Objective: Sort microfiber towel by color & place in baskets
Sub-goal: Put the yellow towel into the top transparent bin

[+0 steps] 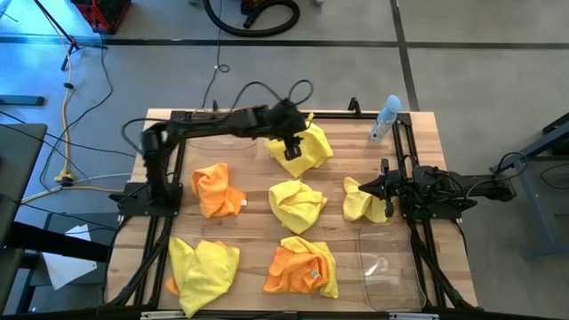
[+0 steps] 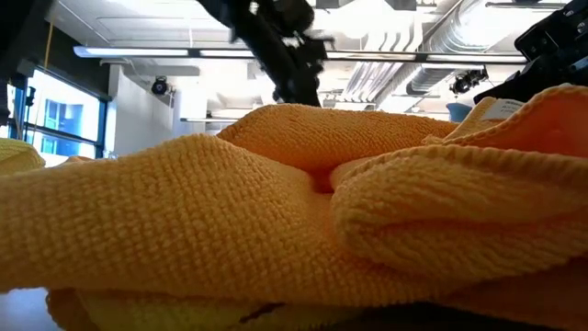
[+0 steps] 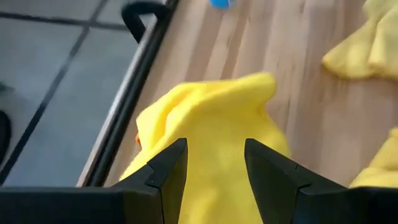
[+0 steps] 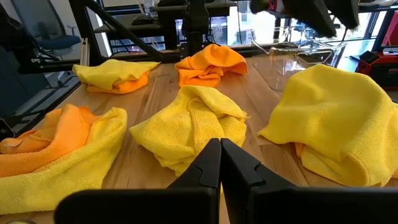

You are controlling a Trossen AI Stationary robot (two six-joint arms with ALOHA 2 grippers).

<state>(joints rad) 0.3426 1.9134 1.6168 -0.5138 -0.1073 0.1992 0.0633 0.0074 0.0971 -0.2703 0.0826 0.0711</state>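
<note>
Pick-up step was judged to be in hand: the left gripper (image 1: 293,142) was reached out to the far side of the table and hung right over a yellow towel (image 1: 305,151), its fingers (image 3: 166,171) spread apart with yellow cloth seen between and just below them in the left wrist view. Whether the cloth was already touched could not be told; nothing was clamped. A small strip of orange showed at the edge of that yellow heap, so a second cloth may have been tucked under it.

Next move was judged to call for a short drop, a close on the top fold, then a lift and carry to a basket. One clear basket (image 1: 388,267) was seen near the right front corner of the table, well apart from the gripper; a second clear basket (image 4: 292,59) was seen clearly only in the right wrist view, just beside the target towel.

Right gripper (image 1: 384,188) was parked at the right edge of the table, fingers pressed together on nothing, another yellow towel (image 1: 363,201) just beside it.

Sorting was judged barely started. Cloths lay loose on the wood: an orange towel (image 1: 216,189) at left, a yellow one (image 1: 296,203) at centre, mixed yellow-orange heaps (image 1: 302,267) along the front. A spray bottle (image 1: 385,118) stood at the far right.
</note>
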